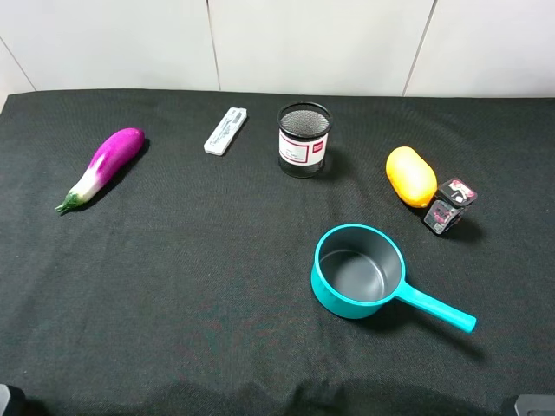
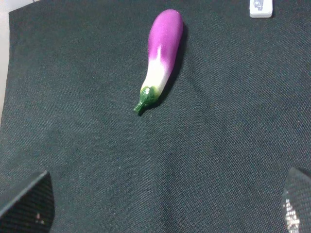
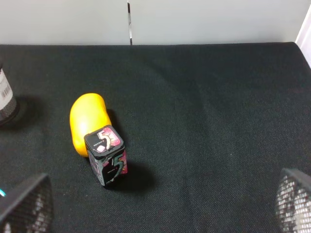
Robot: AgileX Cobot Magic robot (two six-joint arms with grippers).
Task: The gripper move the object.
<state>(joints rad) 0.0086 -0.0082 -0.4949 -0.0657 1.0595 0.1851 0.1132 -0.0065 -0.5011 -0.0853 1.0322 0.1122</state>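
While the right gripper hung wide open and empty, the yellow toy mango lay untouched beside a small box; approach seemingly pending, requiring a descent clear of that box.

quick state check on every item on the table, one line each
mango: lying flat, ungrasped
gum box: upright beside mango
saucepan: upright, empty
mesh pen cup: upright
eggplant: lying flat
white case: lying flat
left tool: open
right tool: open
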